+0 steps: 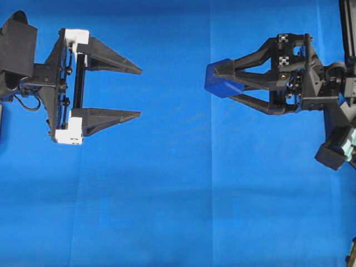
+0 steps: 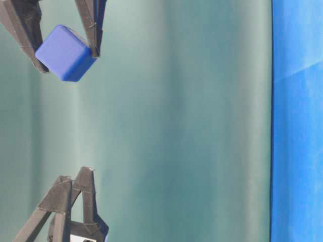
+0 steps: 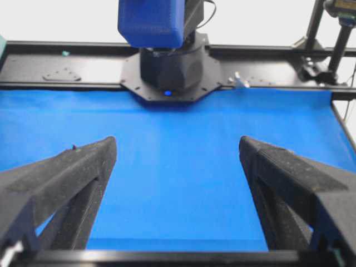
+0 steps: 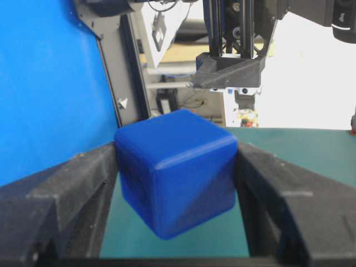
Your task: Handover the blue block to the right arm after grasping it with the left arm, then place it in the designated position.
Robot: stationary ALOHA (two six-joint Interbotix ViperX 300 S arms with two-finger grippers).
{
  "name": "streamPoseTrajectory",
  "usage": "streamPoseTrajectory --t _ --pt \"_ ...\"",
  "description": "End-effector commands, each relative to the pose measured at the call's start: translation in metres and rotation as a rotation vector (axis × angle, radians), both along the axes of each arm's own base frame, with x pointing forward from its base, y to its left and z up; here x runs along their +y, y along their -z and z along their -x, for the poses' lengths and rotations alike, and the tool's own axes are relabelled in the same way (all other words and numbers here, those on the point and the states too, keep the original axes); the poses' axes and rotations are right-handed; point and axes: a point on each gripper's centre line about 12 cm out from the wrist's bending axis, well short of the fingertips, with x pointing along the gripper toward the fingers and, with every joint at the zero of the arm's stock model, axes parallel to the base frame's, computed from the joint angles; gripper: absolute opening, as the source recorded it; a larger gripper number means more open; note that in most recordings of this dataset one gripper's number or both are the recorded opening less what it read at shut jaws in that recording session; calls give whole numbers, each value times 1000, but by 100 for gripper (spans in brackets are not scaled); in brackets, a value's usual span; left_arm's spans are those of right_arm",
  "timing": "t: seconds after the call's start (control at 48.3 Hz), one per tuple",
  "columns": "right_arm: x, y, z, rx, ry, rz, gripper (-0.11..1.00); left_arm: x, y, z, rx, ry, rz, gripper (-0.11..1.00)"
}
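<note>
A: What is the blue block (image 4: 177,186) made of?

B: It looks like smooth plastic with a soft half-gloss; its rounded edges catch the light.

A: And the fingers (image 4: 55,194) around it?

B: Matt black plastic, grainy and a little speckled. On the left gripper (image 1: 139,93) the end pieces (image 1: 75,38) are white plastic, also matt.

A: The counter (image 1: 167,194)?

B: It is covered with blue cloth, matt, with faint fold lines.
</note>
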Motion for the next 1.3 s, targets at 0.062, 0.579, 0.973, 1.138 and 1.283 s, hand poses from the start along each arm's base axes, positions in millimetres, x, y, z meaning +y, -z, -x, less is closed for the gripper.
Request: streamPoseTrajectory --t 0.062,0.579,0.973,1.138,1.283 --pt "1 -9 1 -27 -2 -15 47 -1 -9 2 -28 3 0 93" --pt "2 -11 3 -45 99 -722 47 -2 -8 2 -23 5 -3 93" --pt "-1 -12 9 -34 220 -1208 47 -1 -7 2 -17 5 -3 93" --pt "-3 -9 10 -16 257 -1223 47 -1 -8 2 -18 4 -3 93" --pt "-3 -10 10 -19 256 -1222 47 -1 -8 2 -18 4 -3 93"
